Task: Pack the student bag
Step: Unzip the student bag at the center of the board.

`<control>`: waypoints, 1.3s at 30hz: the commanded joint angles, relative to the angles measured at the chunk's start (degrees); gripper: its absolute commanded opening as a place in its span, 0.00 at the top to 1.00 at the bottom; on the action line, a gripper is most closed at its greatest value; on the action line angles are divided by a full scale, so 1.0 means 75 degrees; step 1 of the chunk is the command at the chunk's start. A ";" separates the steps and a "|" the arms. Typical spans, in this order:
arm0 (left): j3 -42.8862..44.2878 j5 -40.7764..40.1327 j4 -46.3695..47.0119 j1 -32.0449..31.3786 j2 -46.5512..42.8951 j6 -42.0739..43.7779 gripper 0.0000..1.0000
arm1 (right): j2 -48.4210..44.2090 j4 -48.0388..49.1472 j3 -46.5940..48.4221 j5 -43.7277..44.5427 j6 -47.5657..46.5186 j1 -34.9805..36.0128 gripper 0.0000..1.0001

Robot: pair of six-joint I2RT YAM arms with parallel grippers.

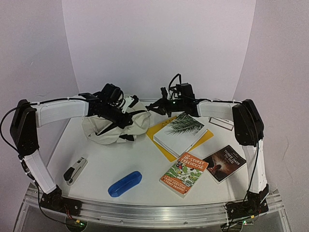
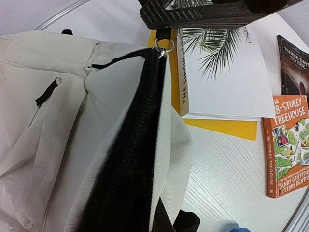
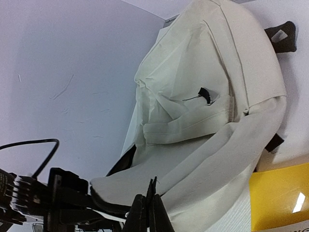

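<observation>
A stapler lies flat on the white table at the near left, close to my left arm's base. To its right, along the near edge, the blue pencil case lies at a slant.

Beyond both, at the far left-centre of the table, sits the student bag, a slumped cream heap with black straps showing at its edges. My left gripper reaches over the top of the bag. It is pinched closed on the cloth beside the open black zipper.

My right gripper comes in from the right to the bag's right-hand edge. Its fingers are pressed together, with the tips holding the zip pull, a small black tab on a metal ring at the end of the zipper.

Just right of the bag, a yellow folder lies flat with a white palm-leaf book on top of it. Nearer to me is an orange paperback titled "78-Storey Treehouse". Just beside it on the right lies a dark paperback. Farther back, below my right forearm, is a small white card, partly hidden.
</observation>
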 commanded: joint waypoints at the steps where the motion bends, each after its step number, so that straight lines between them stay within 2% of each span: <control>1: -0.0443 -0.0374 -0.0226 0.0015 -0.1044 0.0138 1.00 | 0.0249 0.0104 -0.0002 0.0290 -0.0531 -0.0679 1.00; 18: -0.1309 -0.0946 -0.0852 0.0015 -0.3023 0.0007 1.00 | 0.1586 -0.0498 0.1459 0.0845 -0.1453 -0.0946 1.00; 25: -0.1600 -0.0803 -0.1052 0.0011 -0.3184 -0.0039 0.99 | 0.1828 -0.0699 0.2105 0.0741 -0.1355 -0.1020 1.00; 28: -0.1404 -0.0511 -0.1043 0.0006 -0.2992 -0.0150 0.79 | 0.1572 -0.0653 0.1964 0.0318 -0.1080 -0.0901 1.00; 33: -0.0517 -0.0439 -0.0929 0.0007 -0.2515 -0.0214 0.62 | 0.1131 -0.0518 0.1482 -0.0095 -0.0833 -0.0558 1.00; 36: 0.0153 -0.0348 -0.1077 -0.0002 -0.2087 -0.0190 0.34 | 0.0990 -0.0483 0.1324 -0.0100 -0.0830 -0.0455 1.00; 39: 0.0510 -0.0181 -0.1275 -0.0003 -0.1579 -0.0178 0.21 | 0.0966 -0.0450 0.1271 -0.0082 -0.0771 -0.0433 1.00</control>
